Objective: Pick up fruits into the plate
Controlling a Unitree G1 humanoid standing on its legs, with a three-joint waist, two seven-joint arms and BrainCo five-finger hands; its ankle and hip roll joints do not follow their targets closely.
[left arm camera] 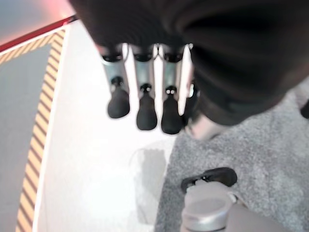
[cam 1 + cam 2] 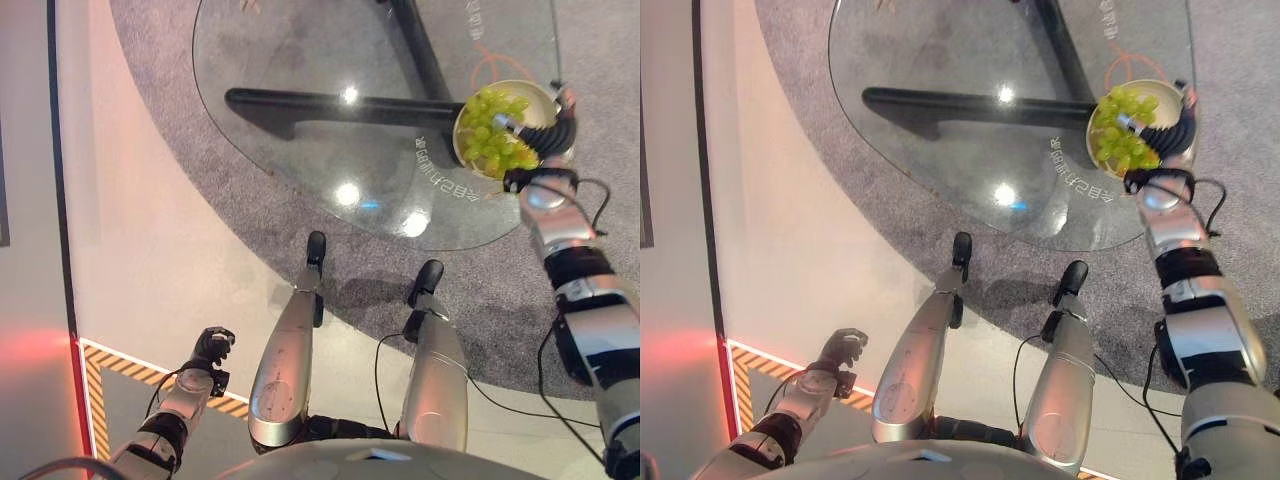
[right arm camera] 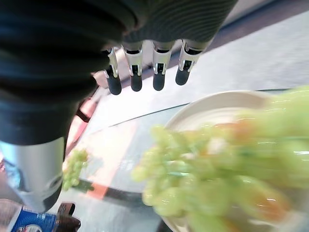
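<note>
My right hand hovers over plate at glass table edge, fingers straight, gripping nothing. Green grapes sit piled in plate. Left hand hangs low, fingers relaxed, idle.

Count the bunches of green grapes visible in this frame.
2. One large bunch of green grapes lies in the plate under the right hand; a smaller bunch sits on the glass table, seen in the right wrist view.

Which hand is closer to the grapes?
The right hand: it hovers over the plate of grapes on the glass table. The left hand hangs low by my left leg, far away.
</note>
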